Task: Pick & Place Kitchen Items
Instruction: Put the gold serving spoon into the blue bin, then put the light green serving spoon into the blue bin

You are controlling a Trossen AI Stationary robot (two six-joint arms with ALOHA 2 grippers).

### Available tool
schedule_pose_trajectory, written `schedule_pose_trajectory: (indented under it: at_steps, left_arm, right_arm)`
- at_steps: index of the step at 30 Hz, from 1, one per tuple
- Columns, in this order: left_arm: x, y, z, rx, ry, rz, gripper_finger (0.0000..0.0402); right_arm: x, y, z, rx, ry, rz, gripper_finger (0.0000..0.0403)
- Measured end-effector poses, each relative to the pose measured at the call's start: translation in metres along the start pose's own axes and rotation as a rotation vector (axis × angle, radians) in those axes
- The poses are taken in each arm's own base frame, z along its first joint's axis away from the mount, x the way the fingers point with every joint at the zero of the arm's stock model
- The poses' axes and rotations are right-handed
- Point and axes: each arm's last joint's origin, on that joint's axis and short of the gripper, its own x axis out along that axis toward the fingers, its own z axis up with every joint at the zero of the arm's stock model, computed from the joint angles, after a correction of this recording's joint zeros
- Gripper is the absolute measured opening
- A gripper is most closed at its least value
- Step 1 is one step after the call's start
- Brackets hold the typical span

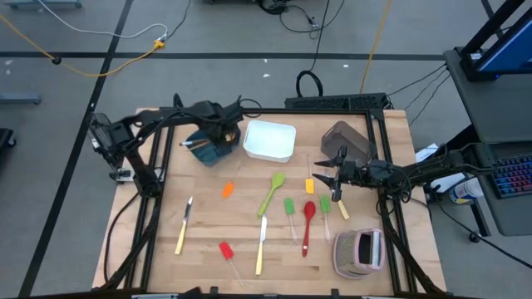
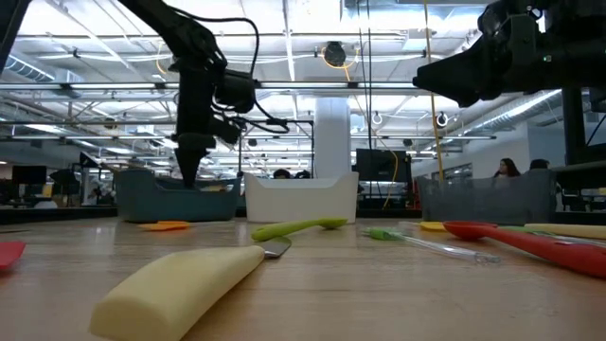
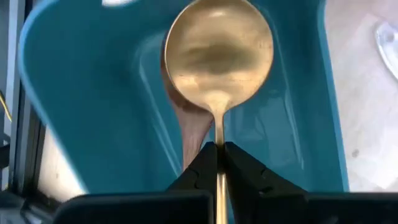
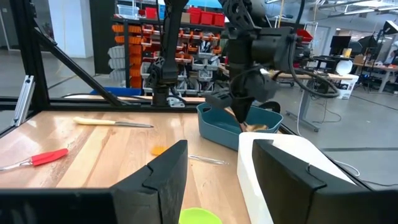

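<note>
My left gripper point(image 1: 214, 139) hangs over the teal bin point(image 1: 208, 151) at the far left, shut on a brass spoon point(image 3: 217, 53) whose bowl is down inside the bin; a wooden spoon point(image 3: 191, 127) lies under it. In the low view the left gripper point(image 2: 187, 169) dips behind the teal bin's wall point(image 2: 175, 201). My right gripper point(image 1: 330, 177) is open and empty above the table, near a yellow spatula point(image 1: 309, 185); its fingers point(image 4: 163, 180) stand partly apart. Green spoon point(image 1: 273, 191), red spoon point(image 1: 308, 220) and pale-handled knives point(image 1: 262, 243) lie flat on the table. My left gripper pinches the brass spoon's thin handle point(image 3: 218, 152) between its two fingers, just behind the bowl. The fingers come from above, pointing down, and cross the handle. The spoon lies nearly level across the fingertips, bowl out to one side, inside the teal bin; whether the bowl rests on anything I cannot tell.
A white bin point(image 1: 270, 139) stands beside the teal bin, a brown bin point(image 1: 347, 141) at the far right. A pink-grey striped object point(image 1: 359, 252) sits at the near right. Orange point(image 1: 228, 189), green point(image 1: 289, 208) and red point(image 1: 226, 251) spatulas and another knife point(image 1: 184, 224) are scattered mid-table.
</note>
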Motion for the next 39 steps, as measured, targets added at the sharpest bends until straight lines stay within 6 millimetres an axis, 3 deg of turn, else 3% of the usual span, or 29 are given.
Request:
schedule_pose_trajectory:
  at_steps: [7, 23, 34, 39]
  left_arm:
    - [0.010, -0.001, 0.009, 0.031, -0.029, 0.005, 0.0011]
    - [0.010, 0.001, 0.009, 0.057, -0.033, 0.022, 0.0086]
    - [0.009, -0.001, 0.011, -0.057, -0.053, 0.052, 0.0088]
    - [-0.002, -0.008, 0.008, -0.152, -0.075, 0.044, 0.0088]
  right_arm:
    - [0.000, 0.000, 0.000, 0.000, 0.001, 0.000, 0.0173]
    - [0.000, 0.000, 0.000, 0.000, 0.001, 0.000, 0.0173]
    - [0.000, 0.001, 0.001, 0.036, -0.009, 0.028, 0.0173]
    - [0.003, 0.004, 0.007, 0.054, -0.025, 0.108, 0.0173]
